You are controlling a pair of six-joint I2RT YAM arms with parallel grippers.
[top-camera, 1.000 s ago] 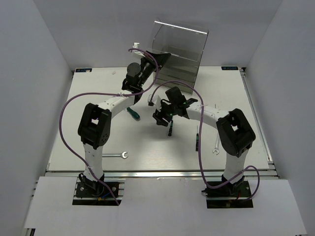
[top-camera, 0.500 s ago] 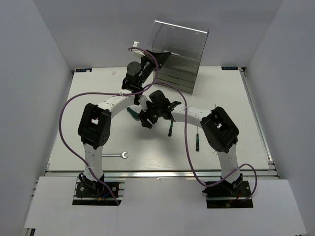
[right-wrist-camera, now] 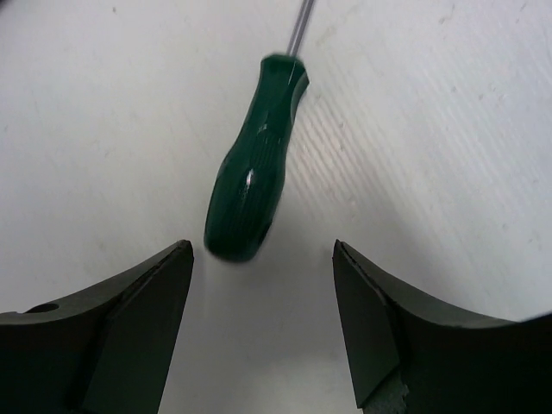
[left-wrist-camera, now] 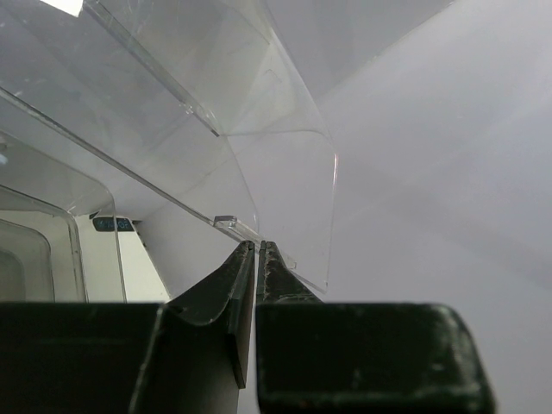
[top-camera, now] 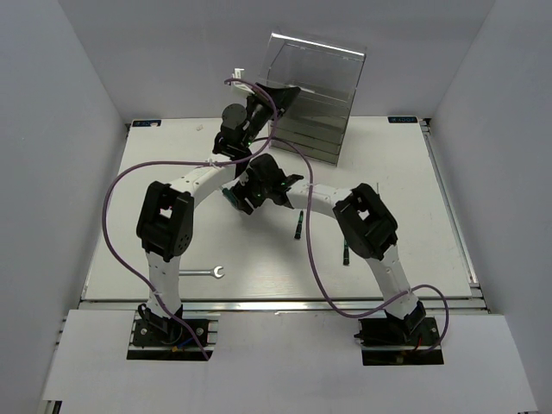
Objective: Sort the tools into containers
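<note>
The clear drawer cabinet (top-camera: 321, 97) stands at the back, tilted. My left gripper (top-camera: 261, 105) is at its left side; in the left wrist view (left-wrist-camera: 256, 246) the jaws are shut on the thin edge of a clear drawer (left-wrist-camera: 285, 185). My right gripper (top-camera: 245, 200) is open, low over a green-handled screwdriver (top-camera: 231, 197). In the right wrist view the handle (right-wrist-camera: 254, 185) lies just ahead of the spread fingers, nearer the left one, with the gripper (right-wrist-camera: 263, 259) empty.
A second screwdriver (top-camera: 297, 226) and a third (top-camera: 345, 251) lie right of centre. A silver wrench (top-camera: 208, 273) lies near the front edge on the left. My two arms come close together near the green screwdriver.
My right arm has swung left from the table's middle to the green screwdriver beside my left arm. My left gripper has stayed at the cabinet.
</note>
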